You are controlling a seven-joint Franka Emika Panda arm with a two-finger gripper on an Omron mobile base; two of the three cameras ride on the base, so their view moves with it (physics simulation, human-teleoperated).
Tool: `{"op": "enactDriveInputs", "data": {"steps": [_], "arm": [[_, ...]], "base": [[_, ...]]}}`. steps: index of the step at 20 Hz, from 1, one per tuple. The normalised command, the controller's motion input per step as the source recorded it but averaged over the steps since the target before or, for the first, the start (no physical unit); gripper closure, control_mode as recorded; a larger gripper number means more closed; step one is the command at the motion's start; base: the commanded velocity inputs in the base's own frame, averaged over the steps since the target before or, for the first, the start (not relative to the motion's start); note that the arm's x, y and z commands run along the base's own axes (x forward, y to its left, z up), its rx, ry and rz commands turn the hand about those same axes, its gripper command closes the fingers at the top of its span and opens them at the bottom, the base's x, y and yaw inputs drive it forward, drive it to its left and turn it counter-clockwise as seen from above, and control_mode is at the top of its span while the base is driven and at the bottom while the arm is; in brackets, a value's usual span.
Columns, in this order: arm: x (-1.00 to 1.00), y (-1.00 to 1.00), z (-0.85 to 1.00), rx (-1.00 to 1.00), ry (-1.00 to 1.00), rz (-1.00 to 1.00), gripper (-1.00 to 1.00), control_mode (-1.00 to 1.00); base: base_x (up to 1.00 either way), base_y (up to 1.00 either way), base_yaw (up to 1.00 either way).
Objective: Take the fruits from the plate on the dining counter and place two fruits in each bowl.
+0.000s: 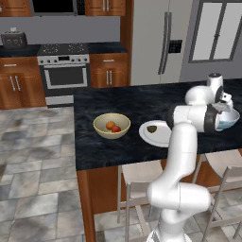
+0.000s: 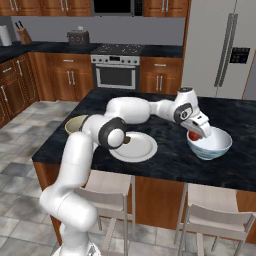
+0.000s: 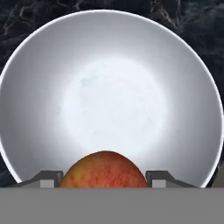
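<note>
End effector [image 2: 196, 133] sits over the white round bowl with faint bluish outside [image 2: 212, 146], fingers pinching a small round red fruit [image 3: 103, 170] from both sides. Hand view: fruit is above the near part of the bowl's white inside [image 3: 109, 87], one finger tip [image 3: 49, 179] on each side of it. In the right base view the red fruit [image 2: 193, 135] shows just inside the bowl's left rim.

Tan-yellow round bowl [image 1: 111, 125] sits to the left on the black speckled stone table [image 1: 104, 104], holding a small orange fruit [image 1: 110, 125] and a second small red fruit [image 1: 116, 128], touching each other.

Flat round white plate [image 1: 153, 133] lies between the two bowls, close to the tan-yellow one, partly hidden by the arm in the left base view. A small dark green fruit [image 1: 151, 128] is on it.

White bowl [image 1: 228, 119] is near the table's right end in the left base view, mostly behind the arm's wrist.
</note>
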Motion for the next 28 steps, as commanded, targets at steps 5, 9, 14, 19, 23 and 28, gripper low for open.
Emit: {"op": "enactDriveInputs", "data": {"steps": [5, 9, 14, 19, 23, 28], "arm": [[0.0, -0.1, -0.27, 0.0, 0.0, -0.01, 1.0, -1.0], [0.0, -0.05, -0.25, 0.0, 0.0, 0.0, 1.0, -1.0], [0.0, 0.0, -0.2, 0.0, 0.0, 0.0, 1.0, -1.0], [0.0, 0.0, -0.02, 0.0, 0.0, -0.03, -1.0, -1.0], [0.0, 0.0, 0.0, 0.0, 0.0, 0.0, -1.0, -1.0], [0.0, 0.0, 0.0, 0.0, 0.0, 0.0, -1.0, -1.0]], "base": [[0.0, 0.0, 0.0], [0.0, 0.0, 0.0], [0.0, 0.0, 0.0], [0.0, 0.0, 0.0], [0.0, 0.0, 0.0], [0.0, 0.0, 0.0]]}}
